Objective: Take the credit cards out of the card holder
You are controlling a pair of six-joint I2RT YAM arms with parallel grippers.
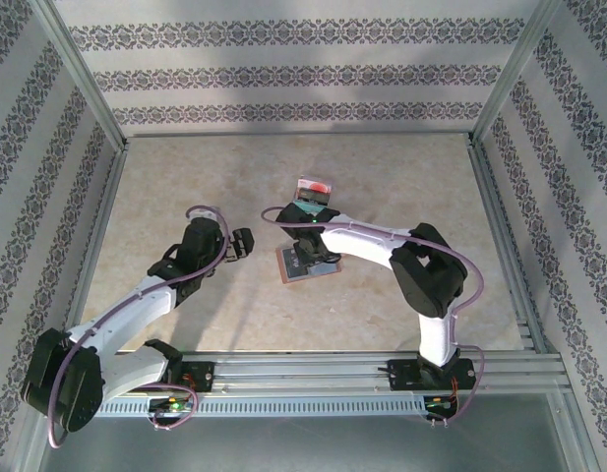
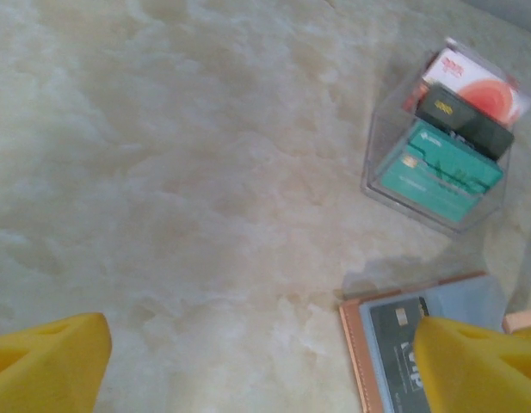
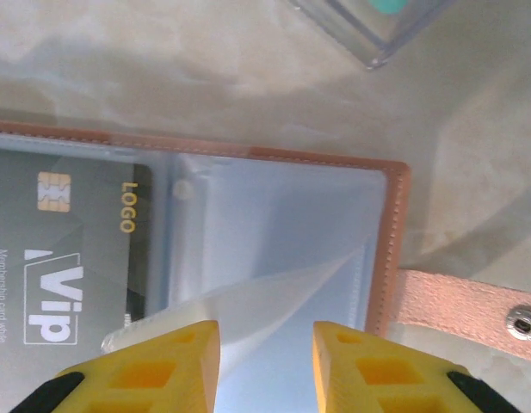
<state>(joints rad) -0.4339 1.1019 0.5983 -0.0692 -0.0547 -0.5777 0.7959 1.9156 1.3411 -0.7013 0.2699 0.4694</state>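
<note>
pale marbled counter point(image 1: 185, 177) boxed in by walls point(image 1: 283, 74) of striped floral wallpaper. near mid-counter, card holder point(image 3: 274, 215) lying open and flat, blue-grey inside up, brown stitched rim around it, brown tab point(image 3: 454, 305) with a metal snap sticking out at one edge. in one pocket, dark grey card point(image 3: 67, 249) with gold chip, gold "logo", white "vip" and small print starting "membership card". right claw point(image 3: 265, 370) right above the other pocket, yellow fingertips a little apart and closed on nothing, a lifted clear pocket flap point(image 3: 274, 292) lying across the gap. just beyond the holder, clear box point(image 2: 377, 155) with a green card point(image 2: 437, 168), a black card point(image 2: 463, 120) with gold lettering and a red-and-white card point(image 2: 480, 86), writing too blurred to read. left claw point(image 2: 261, 366) spread wide, hanging above the counter at the holder's side.
</note>
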